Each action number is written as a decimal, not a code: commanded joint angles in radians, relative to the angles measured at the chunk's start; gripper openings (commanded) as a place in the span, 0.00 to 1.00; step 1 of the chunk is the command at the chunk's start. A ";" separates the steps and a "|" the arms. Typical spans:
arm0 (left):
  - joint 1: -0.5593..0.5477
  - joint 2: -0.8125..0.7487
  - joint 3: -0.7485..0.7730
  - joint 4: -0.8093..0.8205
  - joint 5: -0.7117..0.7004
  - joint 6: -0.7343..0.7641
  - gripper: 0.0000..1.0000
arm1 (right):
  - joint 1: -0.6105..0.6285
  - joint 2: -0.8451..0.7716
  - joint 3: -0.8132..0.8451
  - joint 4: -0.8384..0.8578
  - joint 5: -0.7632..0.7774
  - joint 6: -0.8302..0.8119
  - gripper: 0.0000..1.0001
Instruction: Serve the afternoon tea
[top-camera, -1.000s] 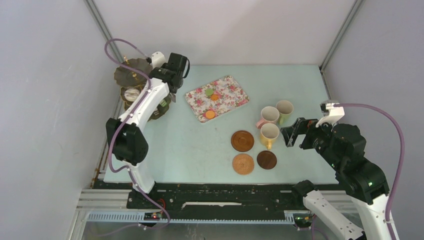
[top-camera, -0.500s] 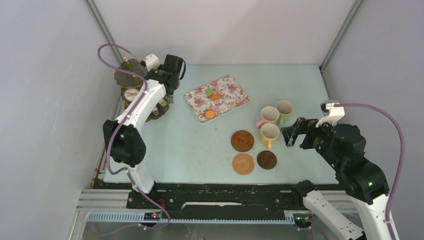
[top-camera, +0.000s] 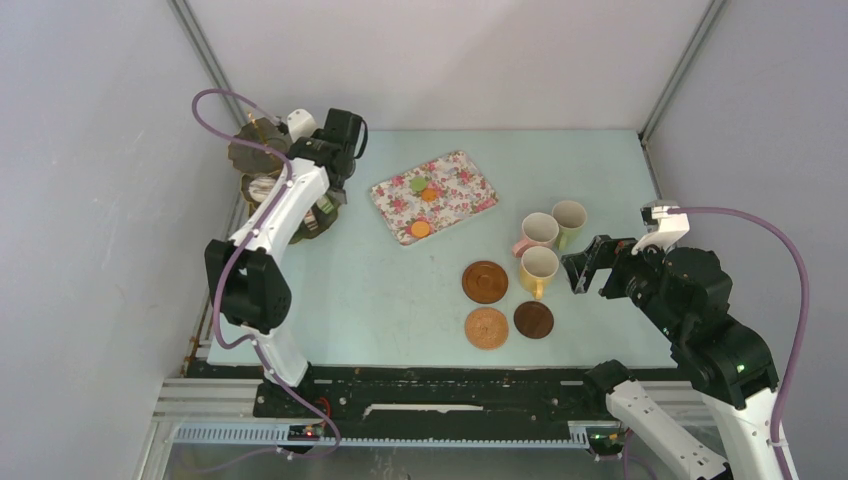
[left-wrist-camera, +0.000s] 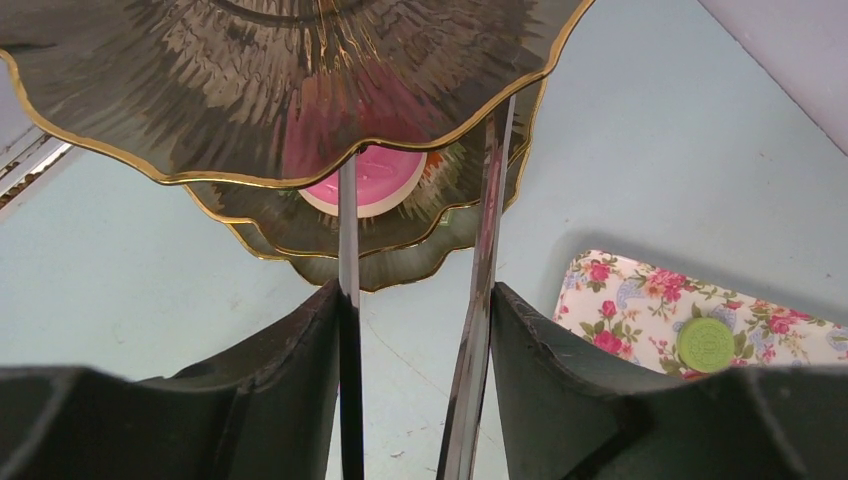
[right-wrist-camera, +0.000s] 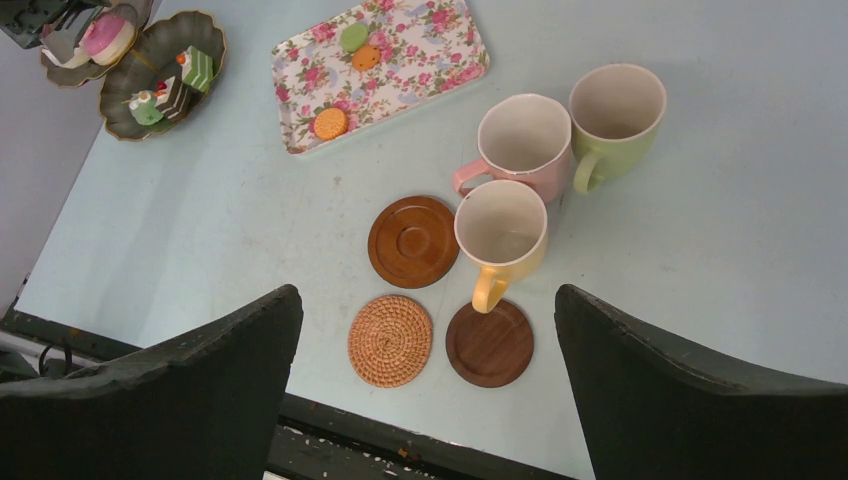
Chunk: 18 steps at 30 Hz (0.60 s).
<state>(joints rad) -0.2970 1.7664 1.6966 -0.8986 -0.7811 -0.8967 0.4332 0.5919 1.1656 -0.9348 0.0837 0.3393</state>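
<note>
The left wrist view shows what the overhead view hides: my left hand (left-wrist-camera: 415, 295) pinches the long metal tongs (left-wrist-camera: 485, 250), their blades reaching under the top tier of the dark stand (left-wrist-camera: 250, 100) toward a pink cake (left-wrist-camera: 365, 180); I cannot tell contact. The right wrist view has my right hand (right-wrist-camera: 425, 292) spread wide over three mugs (right-wrist-camera: 500, 225) and three coasters (right-wrist-camera: 412, 240) mid-frame. Since a second ago the left arm has crept toward the overhead frame's left; the right stayed.

Stand (top-camera: 256, 150) sits far left, tray (top-camera: 466, 189) right of it, mugs (top-camera: 540, 232) behind coasters (top-camera: 486, 282).
</note>
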 joint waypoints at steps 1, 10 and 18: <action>0.012 -0.022 0.021 0.034 -0.011 0.012 0.56 | 0.003 0.003 -0.001 0.011 0.008 -0.007 1.00; 0.012 -0.028 0.021 0.077 0.039 0.063 0.58 | 0.002 0.000 -0.001 0.014 0.008 -0.008 1.00; 0.016 -0.032 0.023 0.094 0.035 0.090 0.61 | 0.002 -0.001 -0.001 0.014 0.008 -0.010 1.00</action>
<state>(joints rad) -0.2916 1.7664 1.6966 -0.8444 -0.7288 -0.8364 0.4328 0.5919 1.1656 -0.9401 0.0837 0.3393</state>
